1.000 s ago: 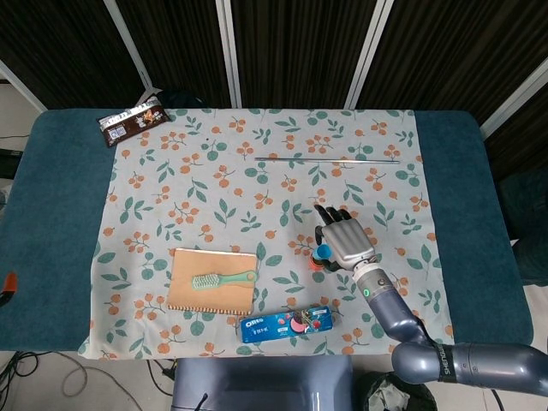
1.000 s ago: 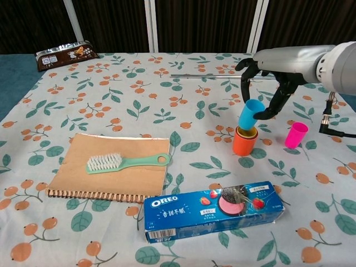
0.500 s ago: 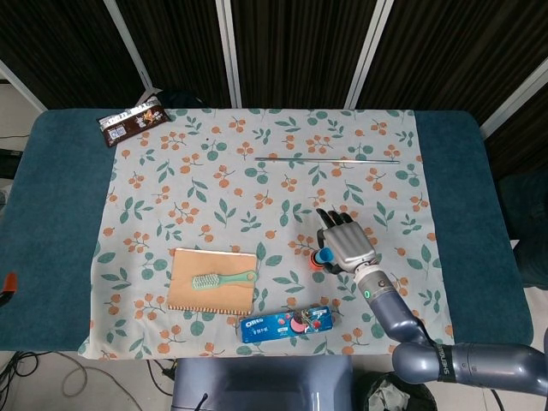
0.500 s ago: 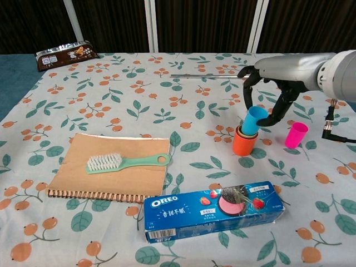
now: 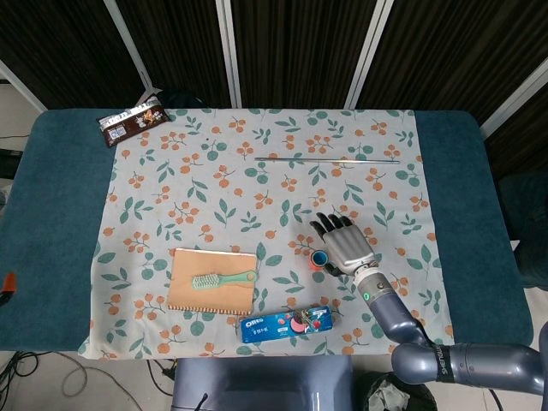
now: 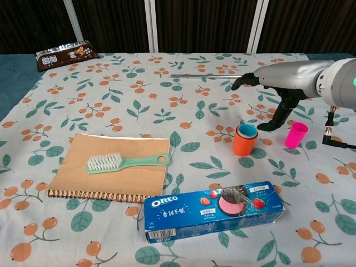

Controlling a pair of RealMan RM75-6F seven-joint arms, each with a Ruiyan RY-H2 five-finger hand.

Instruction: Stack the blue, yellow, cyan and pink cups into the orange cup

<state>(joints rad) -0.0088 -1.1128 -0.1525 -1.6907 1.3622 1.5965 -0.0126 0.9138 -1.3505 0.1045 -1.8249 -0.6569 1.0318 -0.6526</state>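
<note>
Floral cloth (image 6: 139, 111); nested cups' (image 6: 245, 139) colours mostly hidden.

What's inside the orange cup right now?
The orange cup holds nested cups: a cyan cup is innermost, with a yellow rim just outside it. Anything nested deeper is covered, so I can't confirm the blue one.

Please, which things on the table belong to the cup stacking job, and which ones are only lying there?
Part of the job:
- orange cup with the cyan cup nested in it
- pink cup, standing alone on the cloth
- right hand, holding nothing

Only lying there:
- brush on the notebook
- Oreo box
- snack packet
- thin rod
</note>
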